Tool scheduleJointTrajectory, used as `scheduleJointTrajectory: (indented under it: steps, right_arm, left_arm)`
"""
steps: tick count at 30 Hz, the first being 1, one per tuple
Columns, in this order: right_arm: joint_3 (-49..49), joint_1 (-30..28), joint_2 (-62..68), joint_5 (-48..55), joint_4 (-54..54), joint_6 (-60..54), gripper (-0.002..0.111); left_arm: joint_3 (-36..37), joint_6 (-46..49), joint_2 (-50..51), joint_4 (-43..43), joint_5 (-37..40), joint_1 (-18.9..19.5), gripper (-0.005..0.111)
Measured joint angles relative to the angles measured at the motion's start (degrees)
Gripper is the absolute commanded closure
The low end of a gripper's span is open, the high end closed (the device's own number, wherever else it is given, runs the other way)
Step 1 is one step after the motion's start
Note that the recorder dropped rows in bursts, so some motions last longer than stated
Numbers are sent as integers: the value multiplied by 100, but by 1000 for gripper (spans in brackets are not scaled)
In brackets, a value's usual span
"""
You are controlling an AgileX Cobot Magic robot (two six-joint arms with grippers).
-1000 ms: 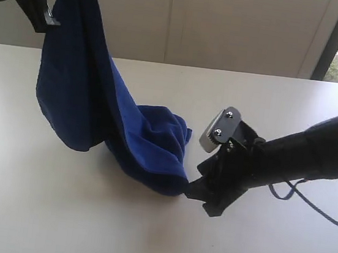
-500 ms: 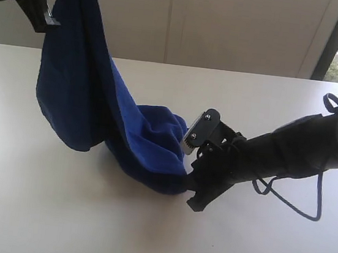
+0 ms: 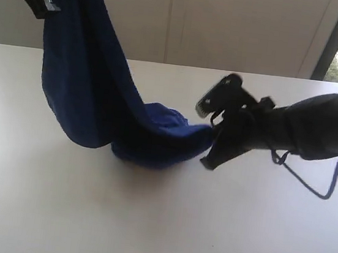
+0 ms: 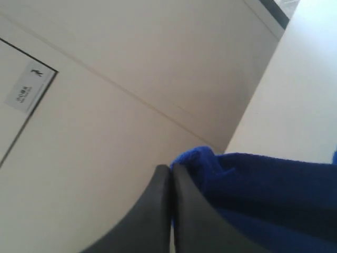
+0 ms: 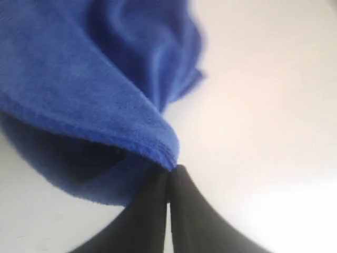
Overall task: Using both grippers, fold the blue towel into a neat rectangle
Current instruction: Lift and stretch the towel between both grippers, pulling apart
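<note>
The blue towel (image 3: pixel 87 85) is held up between two claws. One upper corner is pinched in the left claw (image 3: pixel 48 4), high at the top left of the exterior view and well above the table (image 3: pixel 145 222). In the left wrist view, two dark fingers (image 4: pixel 152 211) are seen pressed together, with a fold of blue cloth caught at their tips. From that corner the cloth is draped down in a long curve. Its lowest, bunched part appears to rest on the table near the middle.

The right claw (image 3: pixel 209 137) is clamped on an edge of the towel at the right end of the bunch, lifted a hand's width off the table top. In the right wrist view its fingers are closed tight on the hemmed edge, and the cloth is spread away from the tips. The right arm (image 3: pixel 304 128) is stretched in from the right side, and a thin cable (image 3: pixel 310 181) is looped beneath it. A pale wall (image 3: pixel 231 23) is seen behind the table.
</note>
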Motion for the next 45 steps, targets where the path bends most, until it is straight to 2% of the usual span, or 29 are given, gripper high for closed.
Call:
scheduleJointTrajectory:
  steps: [3, 6, 12, 15, 19, 21, 25, 29, 33, 37, 45]
  right_arm:
    - [-21, 4, -684, -1046, 0, -152, 108]
    - [-101, 4, -1348, -1825, 95, -771, 108]
    - [-170, 4, -2623, -2622, 353, -1260, 108]
    - [-170, 4, -3100, -2850, 515, -1269, 108]
    - [-170, 4, -3568, -2989, 1131, -1269, 108]
    - [-170, 4, -3699, -3165, 1502, -1269, 108]
    - [-170, 4, -3755, -3591, 2075, -1269, 108]
    - [62, 53, -3723, -3154, 2239, -1269, 108]
    - [270, 53, -3435, -2677, 2289, -1269, 108]
    - [281, 53, -2866, -2328, 2289, -1269, 108]
    - [245, 41, -1200, -2010, 2140, -1269, 108]
  left_arm:
    - [0, 0, -152, 0, -218, 0, 107]
    - [0, 0, -327, 0, -233, 0, 107]
    - [0, 0, -727, 0, -81, 0, 107]
    - [0, 0, -941, 0, 267, 0, 107]
    - [0, -236, -1186, 55, 1169, 0, 107]
    - [0, -756, -1273, 409, 1645, 0, 107]
    - [0, -2904, -1361, 2023, 2688, 70, 107]
    - [243, -4692, -1361, 3101, 3447, 83, 107]
    - [746, -5269, -1309, 3401, 3485, 92, 107]
    - [1295, -5401, -1089, 3593, 3276, 105, 107]
    - [1937, -6013, -171, 4612, 1986, 216, 107]
